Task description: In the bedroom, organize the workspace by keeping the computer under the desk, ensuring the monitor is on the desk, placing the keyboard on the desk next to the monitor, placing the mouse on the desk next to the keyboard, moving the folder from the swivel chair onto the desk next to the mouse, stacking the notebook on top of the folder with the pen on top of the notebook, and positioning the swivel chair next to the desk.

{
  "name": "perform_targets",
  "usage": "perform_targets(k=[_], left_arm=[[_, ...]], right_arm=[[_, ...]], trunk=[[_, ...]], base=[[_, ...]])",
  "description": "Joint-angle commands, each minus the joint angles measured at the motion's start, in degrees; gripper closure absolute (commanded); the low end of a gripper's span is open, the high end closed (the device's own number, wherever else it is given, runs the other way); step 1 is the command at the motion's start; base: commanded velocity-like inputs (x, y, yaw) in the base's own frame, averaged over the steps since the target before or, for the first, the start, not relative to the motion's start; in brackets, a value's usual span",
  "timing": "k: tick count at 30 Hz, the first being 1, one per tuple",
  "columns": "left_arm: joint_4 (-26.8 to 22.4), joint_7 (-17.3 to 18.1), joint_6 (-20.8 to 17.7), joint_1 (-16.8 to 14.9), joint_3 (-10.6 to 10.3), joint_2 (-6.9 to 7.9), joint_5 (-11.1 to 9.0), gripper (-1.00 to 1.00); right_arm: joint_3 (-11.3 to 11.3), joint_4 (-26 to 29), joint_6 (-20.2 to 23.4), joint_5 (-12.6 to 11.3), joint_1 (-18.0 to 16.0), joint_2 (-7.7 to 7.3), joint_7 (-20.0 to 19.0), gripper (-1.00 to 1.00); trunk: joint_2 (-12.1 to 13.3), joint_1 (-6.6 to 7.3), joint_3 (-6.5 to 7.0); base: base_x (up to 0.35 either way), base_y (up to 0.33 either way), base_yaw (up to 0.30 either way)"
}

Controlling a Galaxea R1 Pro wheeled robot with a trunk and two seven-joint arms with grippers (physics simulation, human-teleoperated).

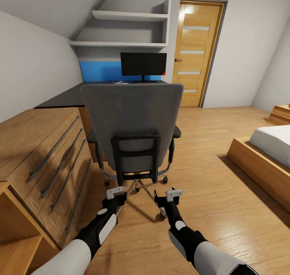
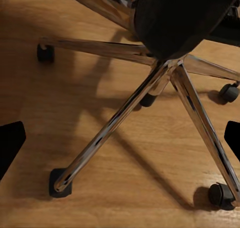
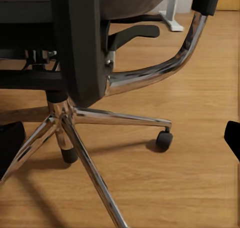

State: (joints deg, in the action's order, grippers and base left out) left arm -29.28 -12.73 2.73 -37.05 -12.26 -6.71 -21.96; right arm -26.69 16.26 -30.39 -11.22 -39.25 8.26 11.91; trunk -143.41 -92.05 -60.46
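A: Facing the back of the swivel chair (image 1: 133,126), head view. Grey backrest square to the camera, black bracket low on it, chrome base on the wooden floor (image 1: 225,202). Left gripper (image 1: 115,193) and right gripper (image 1: 174,194) both held low, just behind the base, touching nothing.

B: Jaw state?

A: Left wrist view: two dark fingertips (image 2: 10,145) at opposite edges of the frame, wide apart, bare floor and chrome spokes (image 2: 107,138) between them. Nothing held. Right wrist view: same, fingertips (image 3: 10,140) spread to the frame edges, chair column and one caster (image 3: 164,139) between and beyond them. Nothing held.

B: Desk?

A: The desk (image 1: 64,98) is beyond the chair, glossy black top, blue back panel. The monitor (image 1: 143,64) stands upright on it, black screen toward the camera, red dot at its lower right corner. Something small and flat lies on the top near the monitor's stand; too small to identify.

B: Chair versus desk?

A: Chair stands between robot and desk, seat side toward the desk. Cannot tell whether they touch. Seat surface hidden by the backrest.

B: Surroundings?

A: Wooden drawer unit (image 1: 44,154) to the left of the chair, wall shelves (image 1: 125,29) above the desk, a door (image 1: 197,53) to the right of the monitor, a bed (image 1: 270,154) at the right edge.
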Motion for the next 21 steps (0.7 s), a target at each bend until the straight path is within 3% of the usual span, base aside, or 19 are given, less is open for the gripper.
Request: perform_targets(k=[1,14,21], left_arm=[[0.0,-0.5,0.3,0.0,-0.5,0.08,-0.6,-1.00],[0.1,-0.4,-0.5,0.0,-0.3,1.39,-0.6,-1.00],[0.1,-0.4,-2.7,0.0,-0.2,3.28,-0.7,-1.00]], right_arm=[[-0.5,0.0,-0.2,-0.5,-0.1,-0.10,0.3,-1.00],[-0.4,0.0,-0.1,-0.6,-0.1,-1.22,0.4,-1.00],[0.5,0.0,-0.1,-0.7,-0.1,-2.44,0.4,-1.00]], trunk=[[0.0,0.01,-0.05],[0.0,0.01,-0.05],[0.0,0.01,-0.05]], base=[[0.000,0.000,0.000],[0.000,0.000,0.000],[0.000,0.000,0.000]])
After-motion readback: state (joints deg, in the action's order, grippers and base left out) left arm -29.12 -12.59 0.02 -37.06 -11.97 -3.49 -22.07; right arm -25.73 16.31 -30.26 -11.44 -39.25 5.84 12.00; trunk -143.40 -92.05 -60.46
